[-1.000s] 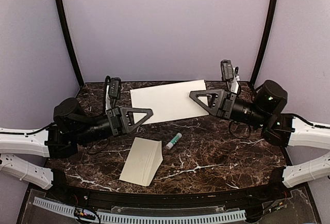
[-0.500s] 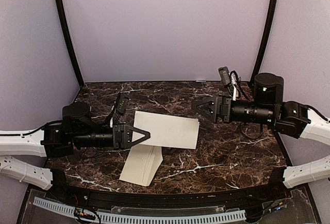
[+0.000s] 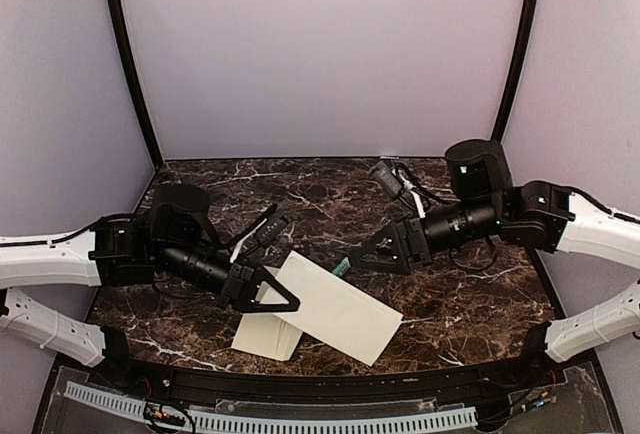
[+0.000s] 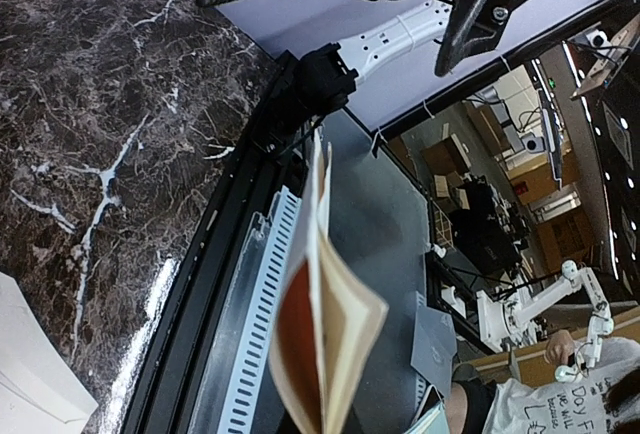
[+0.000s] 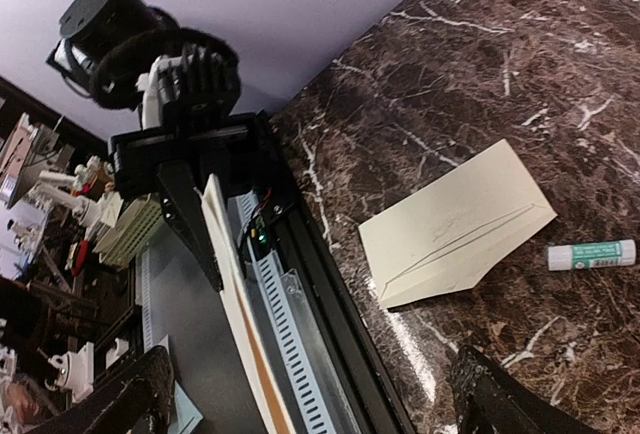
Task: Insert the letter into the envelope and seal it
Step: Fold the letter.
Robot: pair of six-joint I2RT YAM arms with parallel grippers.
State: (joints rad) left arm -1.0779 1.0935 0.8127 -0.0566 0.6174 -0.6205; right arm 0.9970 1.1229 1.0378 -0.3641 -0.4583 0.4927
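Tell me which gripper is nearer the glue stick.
Right. The right gripper, open, is high above the glue stick; the left gripper, shut on the letter, is farther off.

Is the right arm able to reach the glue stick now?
Probably yes. The open right gripper hovers high above the glue stick, which lies bare on the table; only the letter in the left gripper hangs close by.

Tabletop point(image 3: 470, 304) of dark brown marble-look stone with white veins, polished and glossy. At 7 o'clock on it, the envelope point(image 3: 262, 336) is smooth matt cream paper, and the letter point(image 3: 340, 309) overlapping it looks the same. At 3 o'clock in the right wrist view lies a glue stick point(image 5: 590, 253) of shiny white plastic. The left gripper point(image 3: 290, 304) and right gripper point(image 3: 358, 262) are matt black plastic, the arm shells point(image 3: 40, 259) smooth white.
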